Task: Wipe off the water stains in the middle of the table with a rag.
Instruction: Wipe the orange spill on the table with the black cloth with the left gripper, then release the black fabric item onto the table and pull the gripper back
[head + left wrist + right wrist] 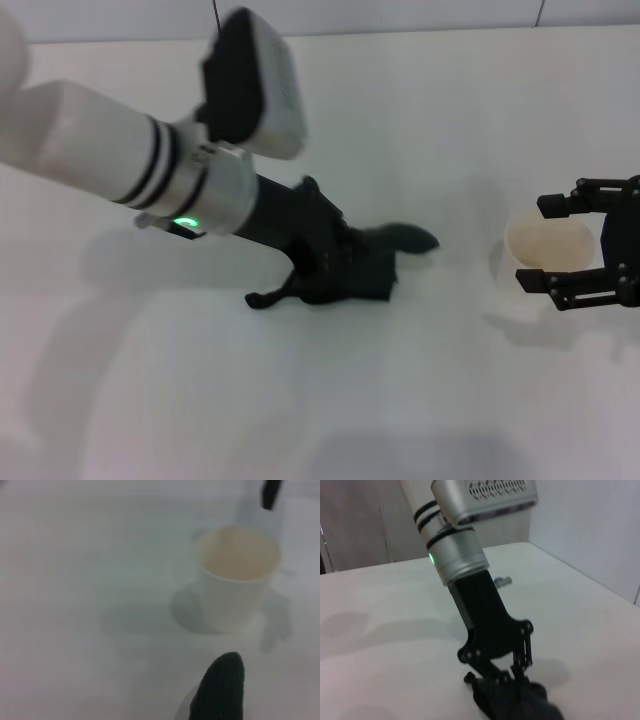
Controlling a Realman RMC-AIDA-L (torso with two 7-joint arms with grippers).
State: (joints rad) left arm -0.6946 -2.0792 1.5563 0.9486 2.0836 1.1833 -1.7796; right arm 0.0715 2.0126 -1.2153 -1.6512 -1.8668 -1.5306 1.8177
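A: While the left gripper (335, 272) bears down on the broad white smooth table (420, 120), its fingers pinch the soft dark green-black rag (365, 265) from above. Cloth bunched under and just ahead of the fingertips, thin tail (410, 238) trailing beyond them toward the translucent whitish plastic cup (548, 262).

B: And the orange-amber water stains?

A: Cannot find them in any view. Either beneath the rag or already taken up; I cannot tell which.

B: Right side?

A: Right gripper (580, 247) idle, fingers spread wide, one to each side of the cup. Whether they touch it is unclear.

B: Risks from here?

A: Judging only by the layout: the tail points at the cup with open table between them, so a long stroke that way could drag cloth into it and tip it. A shallow pinch could also let the rag slip out under pressure, leaving bare fingertips scraping the table. And with the stain unseen, a pass could miss it altogether.
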